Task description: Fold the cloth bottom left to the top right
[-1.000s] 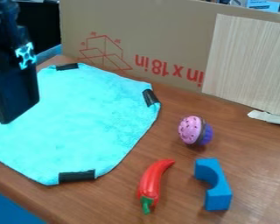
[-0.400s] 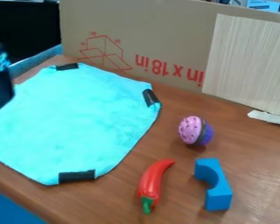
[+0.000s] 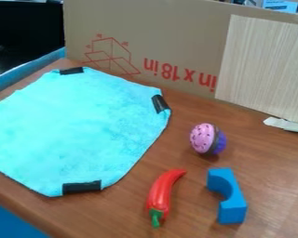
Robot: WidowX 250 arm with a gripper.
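- Claw: open; bearings from it, cannot tell.
- Cloth (image 3: 77, 130): turquoise, spread flat on the table (image 3: 201, 200).
- Strips: black, one at the cloth's far corner (image 3: 71, 71), one at its right (image 3: 159, 103), one at its near edge (image 3: 82, 187).
- Chili (image 3: 162, 193): red, green stem; lying between cloth and block, apart from both.
- Block (image 3: 231, 197): blue, curved notch facing the chili.
- Cupcake (image 3: 204, 138): pink speckled top, purple base; tipped on its side, beyond chili and block.
- Cardboard (image 3: 176, 42): brown, red print; upright behind the cloth.
- Panel (image 3: 263, 69): pale wood grain, upright in front of the cardboard.
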